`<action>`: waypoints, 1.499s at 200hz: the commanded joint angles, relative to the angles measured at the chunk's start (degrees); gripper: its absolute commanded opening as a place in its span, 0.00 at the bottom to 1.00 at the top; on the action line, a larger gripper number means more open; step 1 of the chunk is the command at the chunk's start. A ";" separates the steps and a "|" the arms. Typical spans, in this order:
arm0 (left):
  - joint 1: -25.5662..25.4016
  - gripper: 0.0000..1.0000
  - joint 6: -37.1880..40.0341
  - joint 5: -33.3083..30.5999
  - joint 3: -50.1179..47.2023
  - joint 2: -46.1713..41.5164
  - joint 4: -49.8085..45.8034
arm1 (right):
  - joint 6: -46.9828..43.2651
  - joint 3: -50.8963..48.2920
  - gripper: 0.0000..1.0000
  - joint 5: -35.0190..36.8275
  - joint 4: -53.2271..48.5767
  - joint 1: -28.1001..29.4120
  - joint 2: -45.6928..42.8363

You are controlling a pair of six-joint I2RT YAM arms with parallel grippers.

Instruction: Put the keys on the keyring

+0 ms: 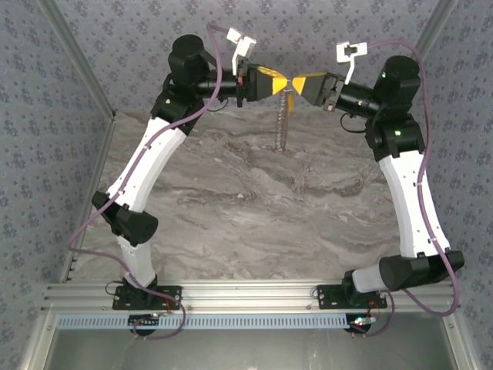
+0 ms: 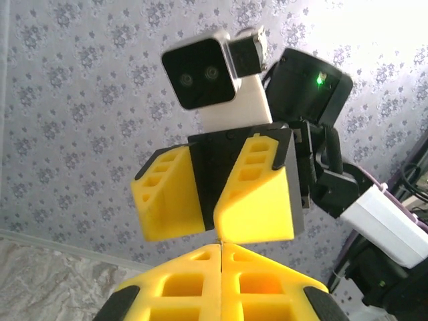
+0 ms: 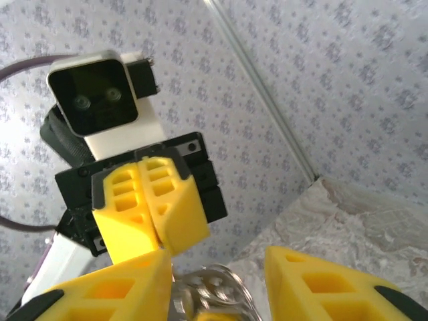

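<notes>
1 keyring (image 1: 282,122) dangling, left pincer (image 3: 159,244) seemingly pinching, right pincer (image 3: 217,269) parted

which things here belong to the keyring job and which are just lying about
Job: keyring, hanging from the shut left gripper; right gripper, open.
Just there: marble table, patterned walls, aluminium rail.

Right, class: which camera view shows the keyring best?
The top external view: the keyring hangs there at full length, a thin twisted line against the table. In the right wrist view a blurred part of it sits at the bottom edge, cut off by the frame.
</notes>
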 commanded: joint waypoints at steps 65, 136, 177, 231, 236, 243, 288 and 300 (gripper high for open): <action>0.53 0.00 -10.25 -4.10 -3.29 -3.75 17.56 | 11.20 -12.01 0.52 1.42 17.96 -0.56 -6.96; 0.52 0.00 -15.08 -3.70 -3.02 -2.52 22.33 | 10.49 -9.86 0.55 1.79 19.10 4.74 -4.04; 0.58 0.00 -15.62 -3.64 -3.41 -2.60 22.92 | 10.62 -9.05 0.49 1.66 19.45 6.01 -2.81; 0.59 0.00 -16.03 -3.56 -3.45 -2.34 23.37 | 12.24 -8.15 0.12 1.52 21.79 6.16 -1.60; 0.52 0.00 -15.97 -3.57 -3.50 -2.34 23.39 | 12.48 -8.13 0.08 1.31 22.00 6.10 -1.51; 0.52 0.00 -15.96 -3.63 -3.48 -2.34 23.40 | 12.59 -8.10 0.05 1.20 22.12 6.14 -1.44; 1.09 0.00 -15.91 -4.74 -3.63 -2.52 23.63 | 12.41 -8.39 0.00 1.02 21.52 6.25 -1.42; 1.13 0.00 -16.03 -5.22 -3.83 -2.65 24.04 | 12.17 -8.55 0.00 0.85 21.14 6.48 -1.33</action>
